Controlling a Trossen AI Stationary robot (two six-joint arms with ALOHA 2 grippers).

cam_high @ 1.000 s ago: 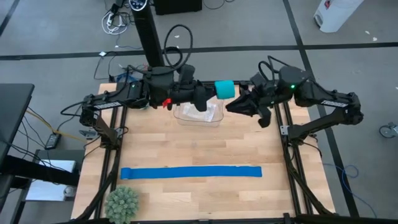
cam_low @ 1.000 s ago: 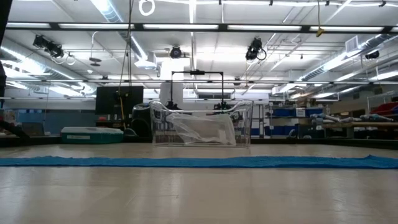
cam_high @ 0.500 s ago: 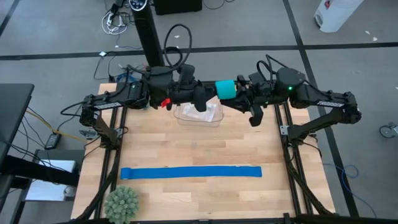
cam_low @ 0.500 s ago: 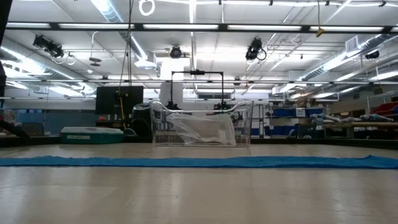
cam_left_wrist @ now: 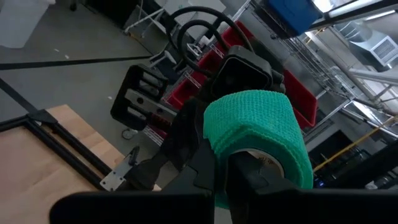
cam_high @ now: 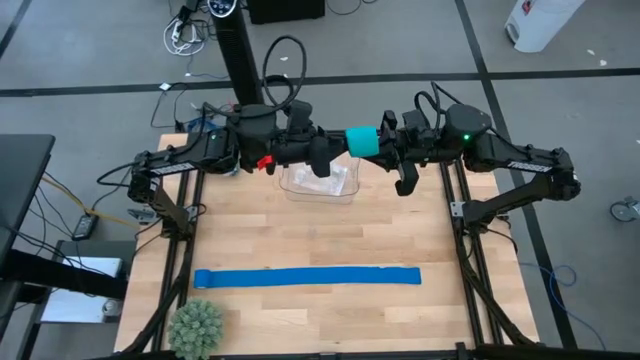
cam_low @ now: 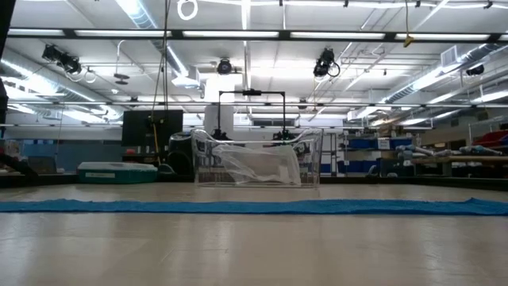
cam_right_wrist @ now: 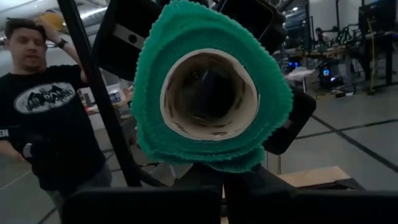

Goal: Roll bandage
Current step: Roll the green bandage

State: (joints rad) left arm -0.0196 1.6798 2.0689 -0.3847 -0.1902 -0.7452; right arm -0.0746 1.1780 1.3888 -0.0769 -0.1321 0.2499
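The bandage is a teal roll (cam_high: 361, 141) on a pale cardboard core. It is held high in the air between my two grippers, above the clear container (cam_high: 318, 182). My left gripper (cam_high: 341, 147) reaches it from the table's left and is shut on its left end. My right gripper (cam_high: 382, 146) reaches it from the right and is shut at its right end. The right wrist view looks straight into the hollow core (cam_right_wrist: 209, 94). In the left wrist view the roll (cam_left_wrist: 258, 140) shows from the side. The low view shows neither gripper nor roll. My left gripper holds the roll at the rim of its left end (cam_left_wrist: 231, 163). The fingers come level from the table's left, along the roll's axis. The fingers hide whether one is inside the core. The roll lies level, lifted clear. My right gripper closes on the lower rim of the roll's right end (cam_right_wrist: 233, 163), where the teal fabric bulges over the fingertips. The fingers come about level from the table's right, along the roll's axis. They hide how much of the wall they hold.
A royal-blue strip (cam_high: 307, 277) lies flat and straight across the table's near half. A green spiky ball (cam_high: 196, 325) sits at the near left corner. The clear container holds a crumpled clear bag (cam_low: 262, 165). A person (cam_right_wrist: 53, 112) stands beyond the table.
My right gripper has moved toward the table's far side up to the roll's right end. Its wrist has rolled and its fingers have shut there. The roll and my left gripper have stayed in place.
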